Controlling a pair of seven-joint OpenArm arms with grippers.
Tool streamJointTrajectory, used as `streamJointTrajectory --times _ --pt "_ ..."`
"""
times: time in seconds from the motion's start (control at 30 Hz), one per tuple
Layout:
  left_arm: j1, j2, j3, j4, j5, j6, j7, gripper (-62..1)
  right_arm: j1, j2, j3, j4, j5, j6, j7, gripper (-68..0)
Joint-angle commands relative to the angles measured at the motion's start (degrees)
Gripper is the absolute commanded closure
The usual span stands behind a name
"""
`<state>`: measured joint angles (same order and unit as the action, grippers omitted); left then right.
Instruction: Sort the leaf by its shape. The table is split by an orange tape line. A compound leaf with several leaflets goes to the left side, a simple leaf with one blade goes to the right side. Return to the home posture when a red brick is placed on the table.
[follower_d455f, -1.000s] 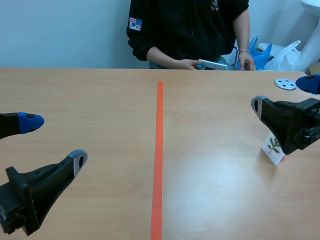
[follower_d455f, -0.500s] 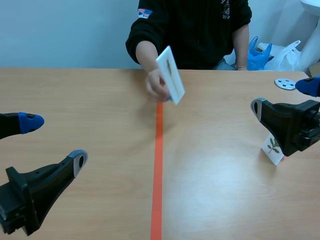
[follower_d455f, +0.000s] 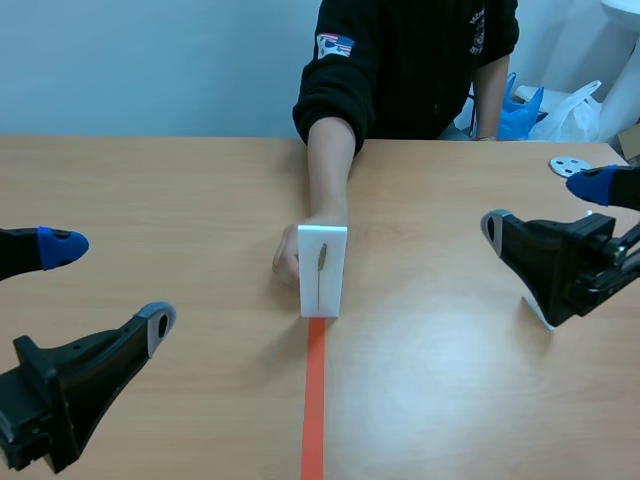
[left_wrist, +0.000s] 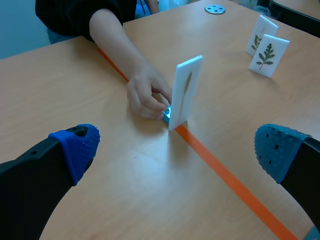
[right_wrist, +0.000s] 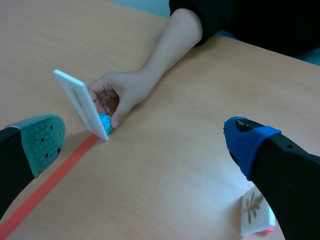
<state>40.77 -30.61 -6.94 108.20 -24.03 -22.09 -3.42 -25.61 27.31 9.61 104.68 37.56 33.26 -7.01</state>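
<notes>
While a person's hand (follower_d455f: 288, 262) holds a white leaf card (follower_d455f: 322, 270) upright on the orange tape line (follower_d455f: 314, 400), my left gripper (follower_d455f: 108, 285) and right gripper (follower_d455f: 543, 205) both gape wide, released.

Three white upright cards printed with leaves stand on the one wooden desk (follower_d455f: 150, 180): a slim-leaf card (left_wrist: 187, 90), a many-leaflet card (left_wrist: 269, 55) and a farther card (left_wrist: 260, 35). There is one orange tape line (follower_d455f: 313, 400), one person's hand (left_wrist: 145, 92), one grey round disc with holes (left_wrist: 215, 8), and two black claws, the left claw (left_wrist: 176, 147) and the right claw (right_wrist: 144, 140).
</notes>
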Motion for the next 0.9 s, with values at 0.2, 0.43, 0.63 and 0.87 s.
streamJointTrajectory --times 0.2,0.43,0.63,0.87 --pt "0.00 0.42 -0.15 0.48 -0.42 -0.07 0.24 -62.3 0.66 0.57 -1.40 0.31 0.59 -0.66 0.46 -67.9" --pt "-0.02 0.42 -0.15 0.48 -0.42 -0.07 0.26 -62.3 0.50 -1.27 -2.51 0.31 0.59 -0.79 -0.26 -67.9" --pt "-0.02 0.39 -0.15 0.48 -0.42 -0.07 0.35 -62.3 0.52 -2.51 -3.74 0.31 0.39 -1.77 -0.42 -67.9" --pt "-0.04 -1.27 -0.11 0.48 -0.42 -2.34 1.55 -62.3 0.50 -3.19 -3.91 0.33 -0.76 -1.95 -1.70 -67.9"
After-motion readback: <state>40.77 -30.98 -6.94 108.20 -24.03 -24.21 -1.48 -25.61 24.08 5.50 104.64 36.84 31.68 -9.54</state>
